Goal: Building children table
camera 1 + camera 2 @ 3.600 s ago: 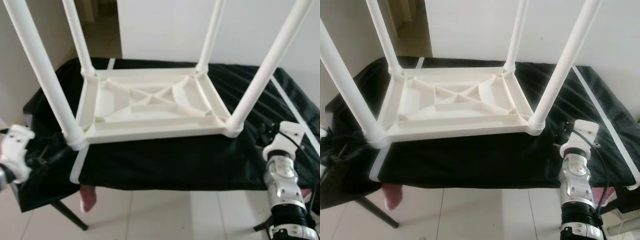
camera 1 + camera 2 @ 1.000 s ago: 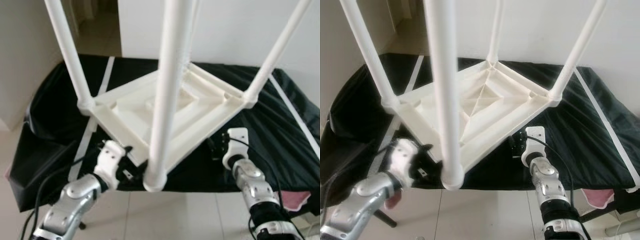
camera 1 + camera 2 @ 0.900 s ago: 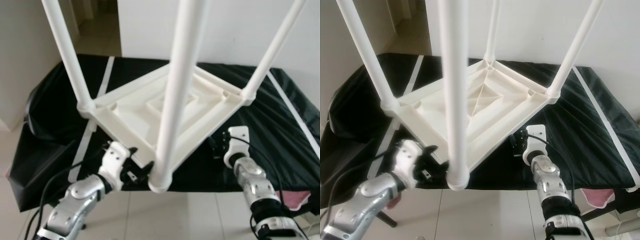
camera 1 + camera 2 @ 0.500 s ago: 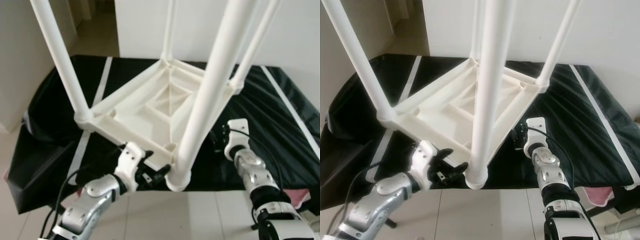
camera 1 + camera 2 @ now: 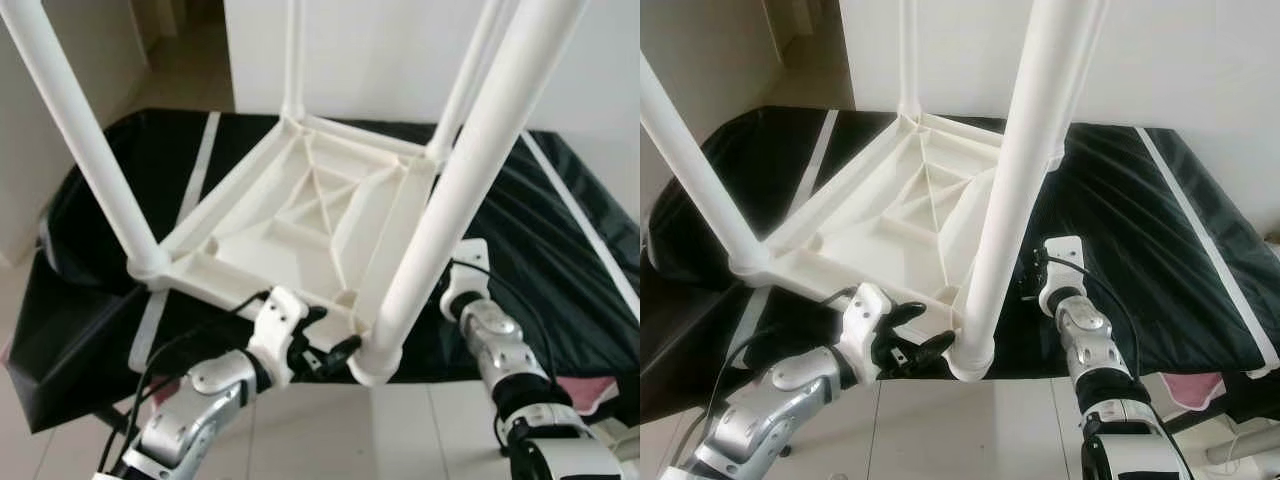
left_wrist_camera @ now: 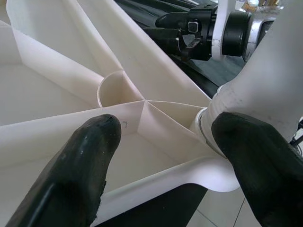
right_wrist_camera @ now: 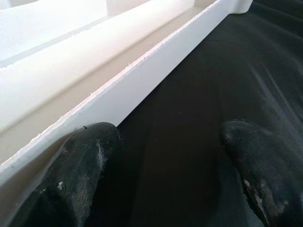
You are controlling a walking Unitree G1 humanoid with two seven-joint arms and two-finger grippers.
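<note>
Left eye view: the white children table (image 5: 300, 225) lies upside down on a tabletop draped in black cloth (image 5: 560, 270), its four white legs pointing up, one corner turned toward the robot.
Near leg: the thick white leg (image 5: 455, 190) rises from the corner closest to the camera, at the tabletop's front edge.
Left pincer: the left pincer (image 5: 330, 352) sits at that near corner, its black fingers spread beside the leg's socket.
Right pincer: the right pincer (image 5: 447, 290) reaches in behind the near leg, at the children table's right-hand side.
Right eye view: a pale tiled floor (image 5: 970, 430) lies in front of the tabletop; a white wall (image 5: 1200, 60) stands behind it.
Left wrist view: the two black fingers (image 6: 87, 161) are spread wide, one over the ribbed underside, the other against the socket of the near leg; nothing is pinched between them.
Right wrist view: the fingers (image 7: 78, 175) are spread, one touching the white side rail (image 7: 142, 80), the other over the black cloth.
</note>
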